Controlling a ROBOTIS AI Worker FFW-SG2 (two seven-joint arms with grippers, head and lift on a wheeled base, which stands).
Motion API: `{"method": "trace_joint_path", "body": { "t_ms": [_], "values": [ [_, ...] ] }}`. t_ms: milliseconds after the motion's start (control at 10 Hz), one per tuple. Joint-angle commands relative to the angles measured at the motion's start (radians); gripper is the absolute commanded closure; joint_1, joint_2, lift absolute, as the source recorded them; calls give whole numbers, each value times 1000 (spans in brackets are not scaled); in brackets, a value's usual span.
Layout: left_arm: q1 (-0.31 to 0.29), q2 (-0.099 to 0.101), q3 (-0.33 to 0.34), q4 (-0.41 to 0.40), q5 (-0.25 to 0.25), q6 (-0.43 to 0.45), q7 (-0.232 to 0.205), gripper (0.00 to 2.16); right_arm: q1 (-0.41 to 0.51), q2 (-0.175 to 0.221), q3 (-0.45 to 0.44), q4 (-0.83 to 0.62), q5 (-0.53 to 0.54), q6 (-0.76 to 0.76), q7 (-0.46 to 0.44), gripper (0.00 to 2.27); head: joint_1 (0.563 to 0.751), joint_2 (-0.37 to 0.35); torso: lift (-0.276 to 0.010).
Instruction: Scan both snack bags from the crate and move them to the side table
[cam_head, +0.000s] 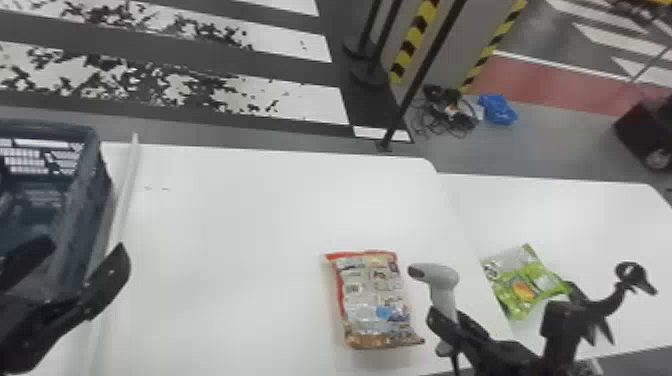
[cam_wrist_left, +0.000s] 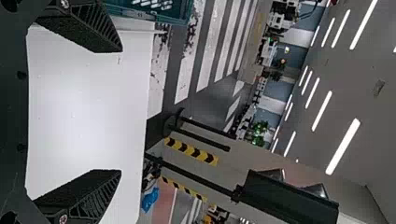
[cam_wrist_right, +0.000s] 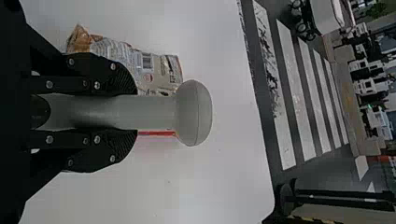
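Observation:
My right gripper (cam_head: 452, 325) is shut on the handle of the grey scanner (cam_head: 442, 280), whose head is turned toward the red and silver snack bag (cam_head: 375, 300) lying flat just left of it. In the right wrist view the gripper (cam_wrist_right: 128, 112) clasps the scanner (cam_wrist_right: 187, 112), with the snack bag (cam_wrist_right: 159, 70) behind on the table. A green snack bag (cam_head: 525, 282) lies on the side table (cam_head: 590, 215). Beside the crate (cam_head: 95, 175), my left gripper (cam_head: 65, 270) stands open at the left. The left wrist view has that gripper (cam_wrist_left: 116, 112) with its fingers wide apart.
The white main table (cam_head: 240, 215) adjoins the side table on the right. A black holder (cam_head: 555, 320) with a curved arm stands near the right front, close to the green bag. Barrier posts (cam_head: 425, 70) stand on the floor beyond the tables.

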Motion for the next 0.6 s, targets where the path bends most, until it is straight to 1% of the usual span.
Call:
{"method": "trace_joint_path", "body": {
  "t_ms": [0,100,200,300,500],
  "values": [
    [0,2,1,3,4,-4,0,66,10,2,69,-11,46,6,-14,2240,695,-350,-29],
    [1,3,2,3,5,-22,-2,66,10,2,115,-5,85,6,-26,2240,695,-343,-29],
    [3,3,2,1,7,-22,-2,66,5,2,154,7,117,-7,-43,2240,695,-313,-29],
    [3,3,2,1,8,-19,-2,66,-4,2,168,24,135,-16,-52,2240,695,-287,-29],
    [4,3,2,-2,8,-22,-2,66,-32,2,191,68,163,-19,-70,2240,695,-270,-29]
  ]
}}
